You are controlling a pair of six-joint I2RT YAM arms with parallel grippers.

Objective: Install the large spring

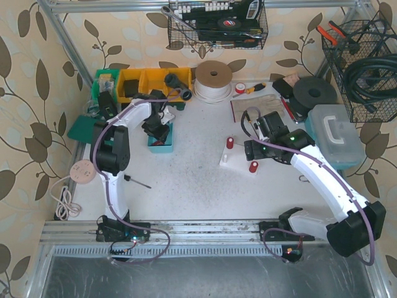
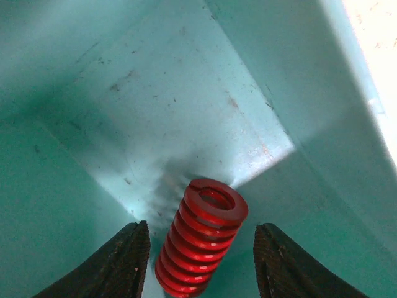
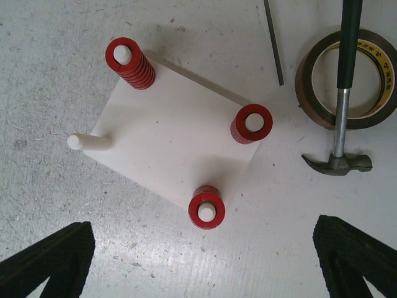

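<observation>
One large red coil spring [image 2: 201, 245] sits in the teal plastic bin [image 2: 186, 93], between the two spread fingers of the left gripper [image 2: 200, 254], which do not clamp it. The right gripper [image 3: 201, 257] hangs wide open above the white square peg plate [image 3: 173, 136]: four pegs, three wearing red springs [image 3: 251, 123], one bare white peg [image 3: 87, 141]

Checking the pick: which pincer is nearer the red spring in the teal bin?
Left. The left pincer straddles the spring inside the bin; right pincer hangs above the white peg plate, far off.
</observation>
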